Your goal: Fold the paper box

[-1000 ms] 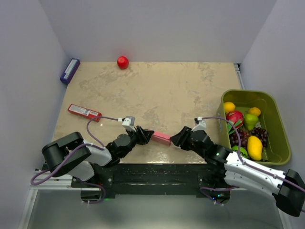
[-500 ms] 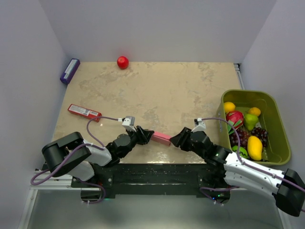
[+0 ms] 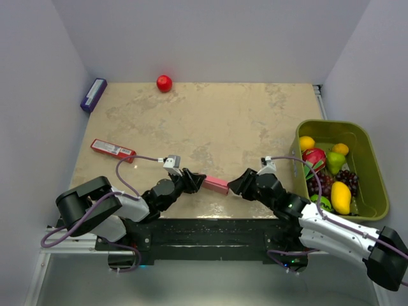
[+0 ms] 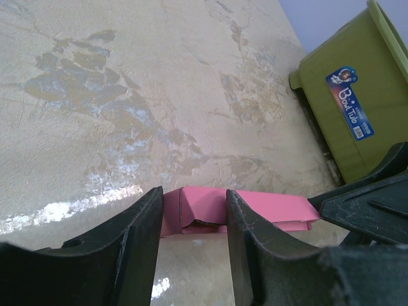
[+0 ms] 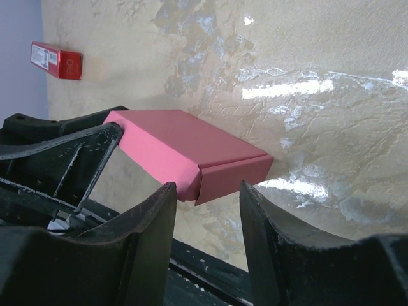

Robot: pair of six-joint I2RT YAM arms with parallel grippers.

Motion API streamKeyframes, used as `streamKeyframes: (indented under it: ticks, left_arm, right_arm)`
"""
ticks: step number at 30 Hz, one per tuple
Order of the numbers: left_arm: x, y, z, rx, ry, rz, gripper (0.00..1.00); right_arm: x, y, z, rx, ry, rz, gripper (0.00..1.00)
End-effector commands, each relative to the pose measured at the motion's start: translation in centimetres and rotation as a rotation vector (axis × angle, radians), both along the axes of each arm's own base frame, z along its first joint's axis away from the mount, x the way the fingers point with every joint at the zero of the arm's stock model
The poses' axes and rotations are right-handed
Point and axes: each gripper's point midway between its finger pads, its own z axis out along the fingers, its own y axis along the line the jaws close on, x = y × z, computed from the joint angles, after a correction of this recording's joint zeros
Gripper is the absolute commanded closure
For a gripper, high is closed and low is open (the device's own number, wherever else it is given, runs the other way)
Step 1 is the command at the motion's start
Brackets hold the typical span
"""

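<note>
The pink paper box (image 3: 215, 185) is folded into a slim rectangular block, held level.

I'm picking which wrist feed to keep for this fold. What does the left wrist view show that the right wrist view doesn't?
Only the left wrist view: the green bin with its blue sticker at the right, and the paper box seen end-on, where a flap leaves a dark gap. Only the right wrist view: the red packet at the far left, and the box's smooth closed top panel. Both: the pink box held above the tan table.
</note>
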Motion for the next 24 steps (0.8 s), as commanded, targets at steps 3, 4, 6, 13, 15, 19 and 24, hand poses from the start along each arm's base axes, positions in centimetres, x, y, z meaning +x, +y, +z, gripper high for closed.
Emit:
streamKeyframes:
  ticks: [3, 4, 6, 13, 15, 19, 24]
  left_arm:
    - [-3.1, 2.6, -7.5, 0.276, 0.150, -0.068, 1.00]
    - [-3.0, 2.6, -7.5, 0.277, 0.149, -0.069, 1.00]
    - [-3.0, 2.6, -7.5, 0.276, 0.150, -0.067, 1.00]
    - [-2.9, 2.4, -7.6, 0.279, 0.153, -0.066, 1.00]
    - [-2.9, 2.3, -7.6, 0.279, 0.153, -0.066, 1.00]
    - [-2.9, 2.5, -7.7, 0.285, 0.155, -0.064, 1.00]
    - [-2.9, 2.3, -7.8, 0.288, 0.150, -0.076, 1.00]
  right_arm:
    - [-0.1, 0.9, 0.3, 0.044, 0.000, 0.027, 0.55]
    - [-0.2, 0.9, 0.1, 0.046, 0.007, 0.029, 0.56]
    - [-0.5, 0.8, -0.6, 0.050, 0.019, 0.031, 0.59]
    - [-1.3, 0.4, -3.4, 0.048, 0.080, 0.024, 0.62]
    - [-1.5, 0.0, -4.1, 0.047, 0.087, 0.010, 0.64]
    - [-1.8, -0.4, -5.0, 0.041, 0.100, 0.000, 0.66]
    - [-1.9, -0.5, -6.0, 0.039, 0.118, -0.005, 0.75]
